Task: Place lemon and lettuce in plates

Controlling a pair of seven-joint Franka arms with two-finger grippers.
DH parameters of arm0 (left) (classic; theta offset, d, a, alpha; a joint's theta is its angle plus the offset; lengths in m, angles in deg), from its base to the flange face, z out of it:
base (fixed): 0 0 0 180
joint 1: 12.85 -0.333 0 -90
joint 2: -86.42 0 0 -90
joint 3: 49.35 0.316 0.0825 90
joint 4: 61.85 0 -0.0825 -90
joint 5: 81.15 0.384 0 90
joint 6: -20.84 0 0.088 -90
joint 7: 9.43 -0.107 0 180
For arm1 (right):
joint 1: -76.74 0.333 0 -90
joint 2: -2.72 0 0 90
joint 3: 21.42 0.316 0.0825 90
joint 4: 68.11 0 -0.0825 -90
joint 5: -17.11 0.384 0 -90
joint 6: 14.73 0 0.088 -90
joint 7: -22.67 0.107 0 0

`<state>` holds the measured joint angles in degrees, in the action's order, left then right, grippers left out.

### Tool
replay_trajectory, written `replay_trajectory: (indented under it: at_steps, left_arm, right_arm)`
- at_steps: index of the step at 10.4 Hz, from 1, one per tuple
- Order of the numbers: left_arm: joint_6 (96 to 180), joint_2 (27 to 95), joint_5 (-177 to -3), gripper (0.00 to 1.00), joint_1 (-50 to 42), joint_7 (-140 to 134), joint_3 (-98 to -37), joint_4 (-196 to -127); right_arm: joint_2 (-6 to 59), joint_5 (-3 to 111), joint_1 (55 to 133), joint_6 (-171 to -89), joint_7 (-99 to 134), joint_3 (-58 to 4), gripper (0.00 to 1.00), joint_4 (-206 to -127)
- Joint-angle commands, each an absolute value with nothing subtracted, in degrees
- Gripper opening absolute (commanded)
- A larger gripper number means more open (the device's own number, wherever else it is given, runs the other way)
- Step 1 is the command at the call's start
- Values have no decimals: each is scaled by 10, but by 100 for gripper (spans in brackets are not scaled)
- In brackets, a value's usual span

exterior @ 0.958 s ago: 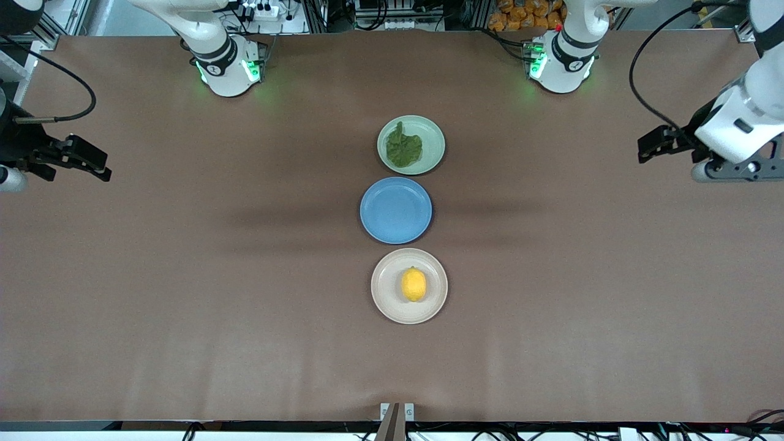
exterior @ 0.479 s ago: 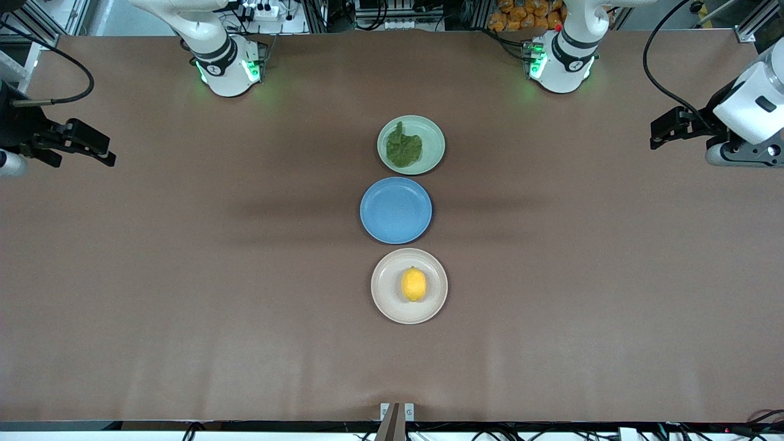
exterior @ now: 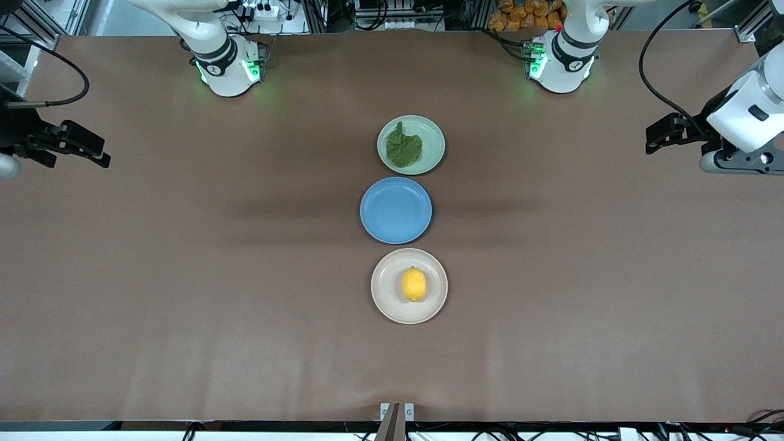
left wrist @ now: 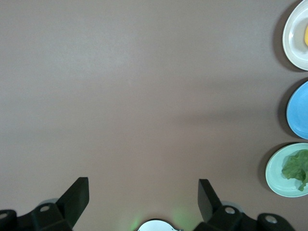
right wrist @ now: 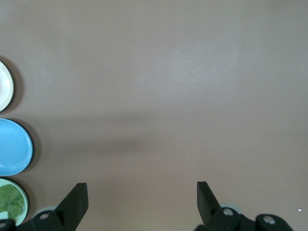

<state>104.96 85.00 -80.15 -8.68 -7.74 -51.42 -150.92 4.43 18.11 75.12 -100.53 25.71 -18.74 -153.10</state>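
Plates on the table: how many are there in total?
3, in one row. The mint green plate with the lettuce is farthest from the front camera, the blue plate is in the middle, the beige plate with the lemon nearest.

- You've got three plates in a row mid-table, running from the arms' bases toward the front camera.
- The plate nearest the bases [exterior: 433, 131] holds the lettuce [exterior: 403, 149].
- The middle plate [exterior: 395, 210] sits just beside it, nearer the camera.
- The plate nearest the camera [exterior: 386, 300] holds the lemon [exterior: 413, 285], roughly at its centre.
- The left gripper [exterior: 655, 136] hangs over the left arm's end of the table, well apart from the plates.
- The right gripper [exterior: 92, 150] hangs over the right arm's end, also well apart.
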Motion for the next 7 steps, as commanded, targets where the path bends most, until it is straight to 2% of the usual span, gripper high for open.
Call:
replay_trajectory:
  at_steps: [1, 7]
  left_arm:
    - [1038, 838, -811, 100, -100, -69, -523, -1487]
    - [1039, 830, -810, 100, -93, -64, -524, -1487]
  right_arm:
    - [40, 170, 752, -1006, 250, -188, 100, -1535]
    - [38, 170, 756, -1008, 250, -191, 100, -1536]
